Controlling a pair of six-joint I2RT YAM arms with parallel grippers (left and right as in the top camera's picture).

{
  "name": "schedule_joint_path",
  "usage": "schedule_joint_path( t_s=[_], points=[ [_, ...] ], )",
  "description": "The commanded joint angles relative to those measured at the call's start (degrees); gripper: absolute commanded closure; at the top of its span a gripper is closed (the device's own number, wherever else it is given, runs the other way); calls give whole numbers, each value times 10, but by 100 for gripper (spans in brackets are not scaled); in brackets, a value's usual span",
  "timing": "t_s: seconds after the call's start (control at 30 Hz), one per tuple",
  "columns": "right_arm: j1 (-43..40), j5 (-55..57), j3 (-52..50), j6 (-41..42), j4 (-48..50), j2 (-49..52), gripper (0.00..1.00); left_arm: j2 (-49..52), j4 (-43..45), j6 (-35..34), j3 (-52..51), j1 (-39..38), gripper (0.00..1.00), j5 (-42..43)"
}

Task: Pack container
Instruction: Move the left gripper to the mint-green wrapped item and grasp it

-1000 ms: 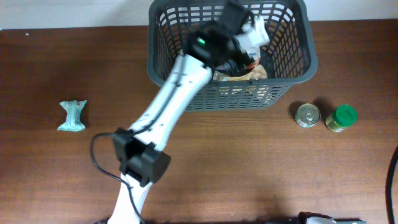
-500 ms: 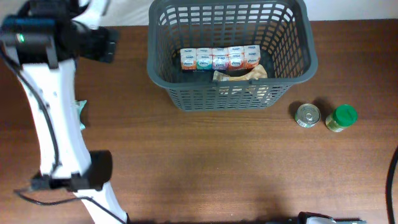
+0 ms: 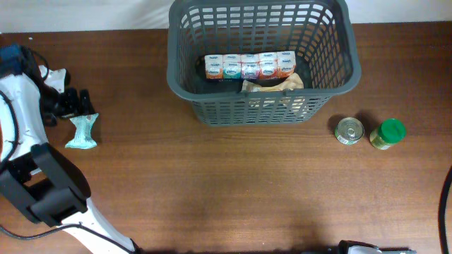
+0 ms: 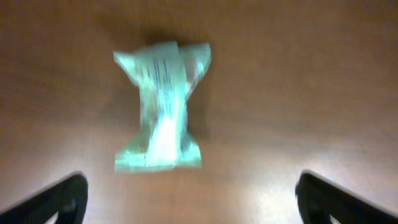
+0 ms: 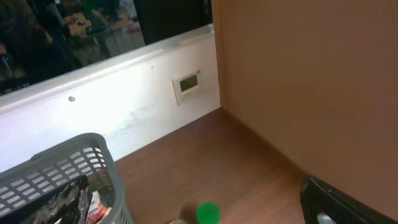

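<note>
The dark grey basket [image 3: 261,113] stands at the back centre. It holds a row of small cartons [image 3: 248,65] and a tan packet [image 3: 274,85]. A teal crumpled packet [image 3: 82,132] lies on the table at far left. My left gripper [image 3: 74,104] hovers just behind it, open and empty. In the left wrist view the packet [image 4: 163,106] lies ahead of the wide-apart fingers [image 4: 189,202]. Of my right gripper both fingers show, at the frame's lower left and right; it holds nothing. The basket's corner [image 5: 68,162] shows in the right wrist view.
A silver tin can [image 3: 349,130] and a green-lidded jar [image 3: 388,134] stand on the table right of the basket. The jar's lid [image 5: 208,213] shows in the right wrist view. The left arm's links run along the table's left edge.
My left arm has swung from over the basket to the far left and come down by the teal packet. The cartons it was over now lie uncovered in the basket.
</note>
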Motion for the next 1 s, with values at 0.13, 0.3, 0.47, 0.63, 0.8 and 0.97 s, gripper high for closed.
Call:
schedule_joint_path(
  t_s=[0.13,0.3,0.47,0.63,0.8,0.97],
  points=[
    [-5,9,0,6,-3,2,1,-5,162,14,-126,4,0,-5],
    [-5,9,0,6,-3,2,1,18,206,13,-160,4,0,-7],
    [-5,9,0,6,-3,2,1,60,204,12,-160,4,8,-7],
    [-5,9,0,6,-3,2,1,77,204,8,-160,4,34,-32],
    [-5,9,0,6,-3,2,1,77,174,-25,-139,4,98,-24],
    [-5,9,0,6,-3,2,1,60,73,-40,-3,-1,98,89]
  ],
)
